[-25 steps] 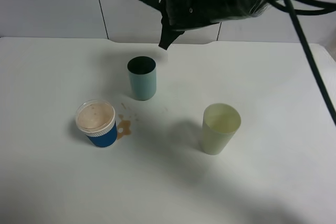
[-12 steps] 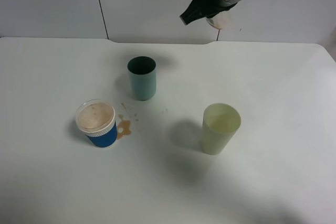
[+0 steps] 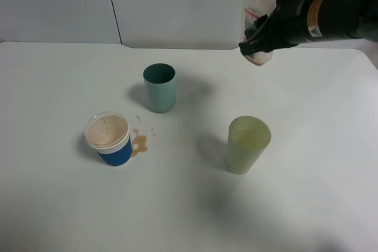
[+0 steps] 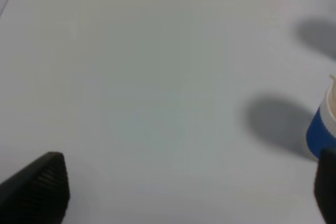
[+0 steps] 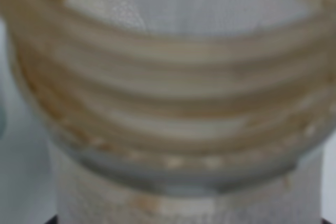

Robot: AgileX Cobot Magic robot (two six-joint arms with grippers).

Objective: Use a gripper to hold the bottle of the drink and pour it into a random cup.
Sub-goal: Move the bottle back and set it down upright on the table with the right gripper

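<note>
The bottle (image 3: pixel 257 11) stands upright in the air above the table's far right, capless, with its white and pink-red label facing left. My right gripper (image 3: pixel 270 38) is shut on its lower body. A little brown drink (image 3: pixel 257 58) shows at the bottle's bottom. The bottle's ribbed neck (image 5: pixel 168 93) fills the right wrist view. The teal cup (image 3: pixel 159 87) stands upright on the table, left of and below the bottle; its inside looks dark. My left gripper (image 4: pixel 181 192) is open and empty, low over the bare table.
A pale yellow-green tumbler (image 3: pixel 248 144) stands at the centre right. A short blue ribbed cup (image 3: pixel 109 139) with a clear lid stands at the left, and shows in the left wrist view (image 4: pixel 321 129). A brown spill (image 3: pixel 139 143) lies beside it.
My right arm has swung right, away from above the teal cup. The bottle has come into view and now stands upright. The cups have not moved.
</note>
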